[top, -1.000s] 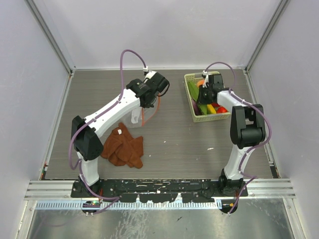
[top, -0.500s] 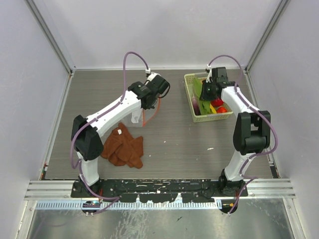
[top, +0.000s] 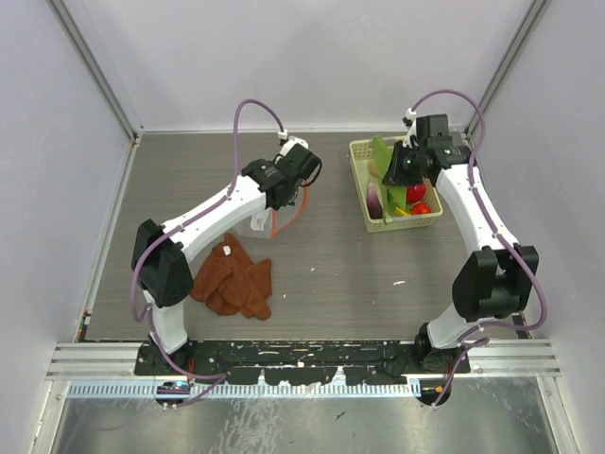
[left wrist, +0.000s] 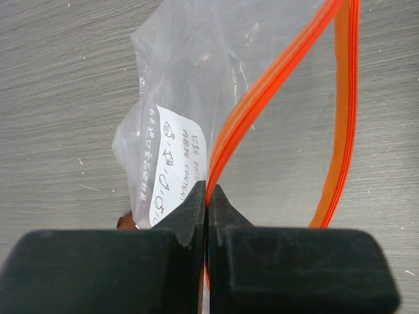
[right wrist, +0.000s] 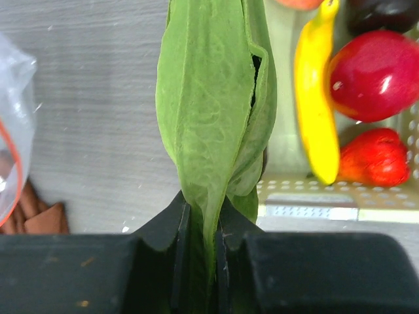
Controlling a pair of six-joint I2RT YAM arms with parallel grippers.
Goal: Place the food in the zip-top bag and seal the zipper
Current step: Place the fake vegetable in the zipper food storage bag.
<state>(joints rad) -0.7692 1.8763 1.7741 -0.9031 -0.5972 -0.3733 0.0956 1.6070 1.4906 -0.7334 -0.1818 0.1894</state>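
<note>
My left gripper [left wrist: 208,196] is shut on the orange-red zipper [left wrist: 281,72] of the clear zip-top bag [left wrist: 196,78] and holds its mouth open above the table; it shows in the top view [top: 284,194] too. My right gripper [right wrist: 203,212] is shut on the long green leaves [right wrist: 213,98] and holds them lifted above the pale green basket [top: 357,180]. The leaves also show in the top view [top: 381,154]. A yellow banana [right wrist: 315,98], a red apple [right wrist: 376,75] and a dark purple piece [top: 375,200] lie in the basket.
A rust-brown cloth [top: 234,279] lies crumpled on the table left of centre, below the bag. A red strawberry-like piece [right wrist: 374,157] sits in the basket. Grey walls with metal rails [top: 95,66] close in the table on three sides.
My right arm has risen and swung back-right, lifting the green leaves out of the basket. The left gripper has stayed put with the bag.
</note>
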